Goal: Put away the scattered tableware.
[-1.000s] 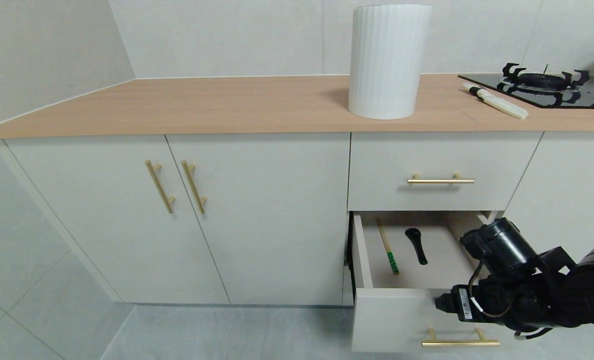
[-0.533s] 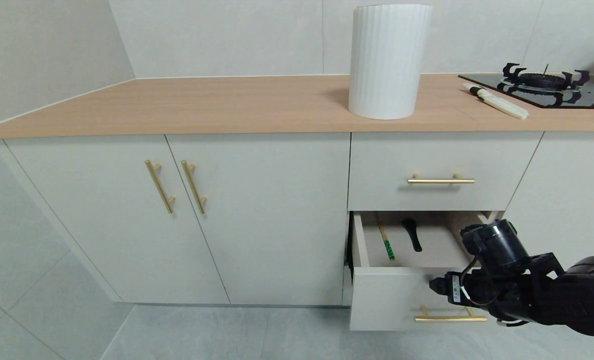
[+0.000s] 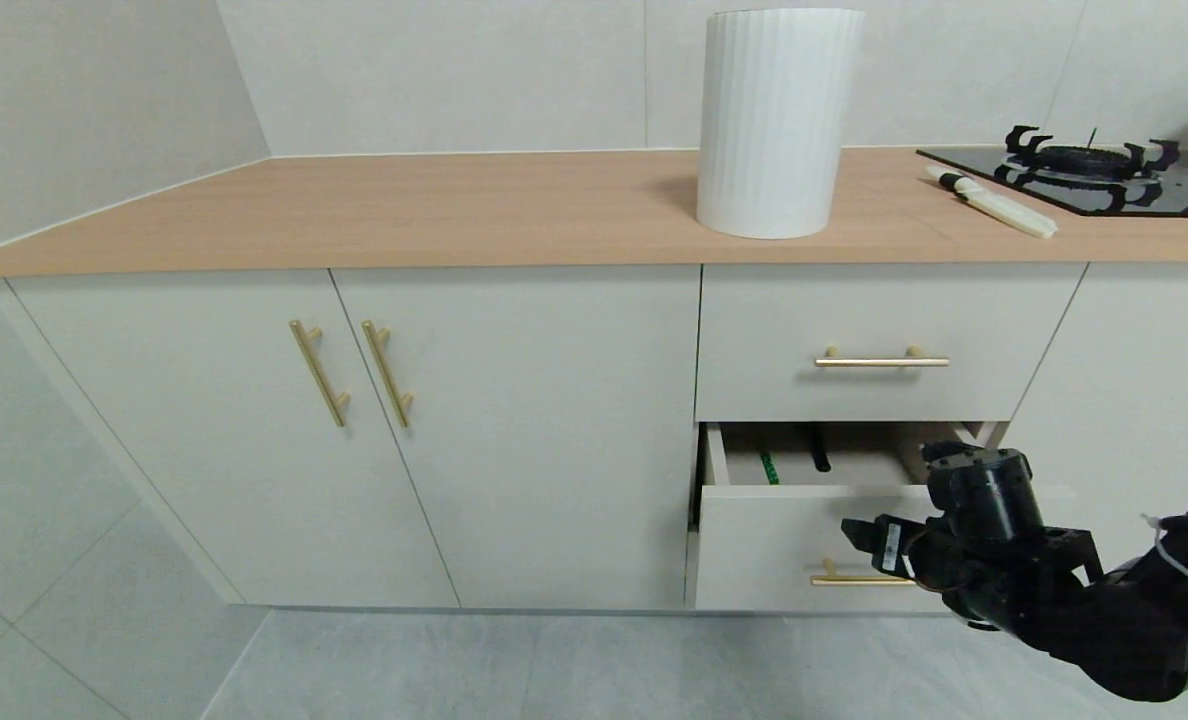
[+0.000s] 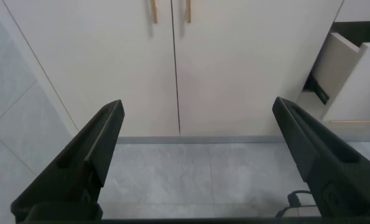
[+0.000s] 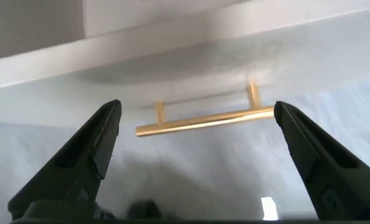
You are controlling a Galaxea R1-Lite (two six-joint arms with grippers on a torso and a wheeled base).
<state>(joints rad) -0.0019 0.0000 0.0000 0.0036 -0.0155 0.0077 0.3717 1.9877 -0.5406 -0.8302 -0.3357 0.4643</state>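
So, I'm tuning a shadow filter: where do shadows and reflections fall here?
Head view: the white cylinder throws a soft shadow leftward on the countertop; the drawer is dim inside; the glass hob mirrors its burner. Right wrist view: a shadow lies on the drawer front above the handle.

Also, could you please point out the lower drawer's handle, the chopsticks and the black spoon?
lower drawer's handle [image 5: 205, 121]: right wrist view, middle of the gold bar.
chopsticks [image 3: 768, 467]: head view, the green patterned end.
black spoon [image 3: 818, 459]: head view, its handle beside the chopsticks.
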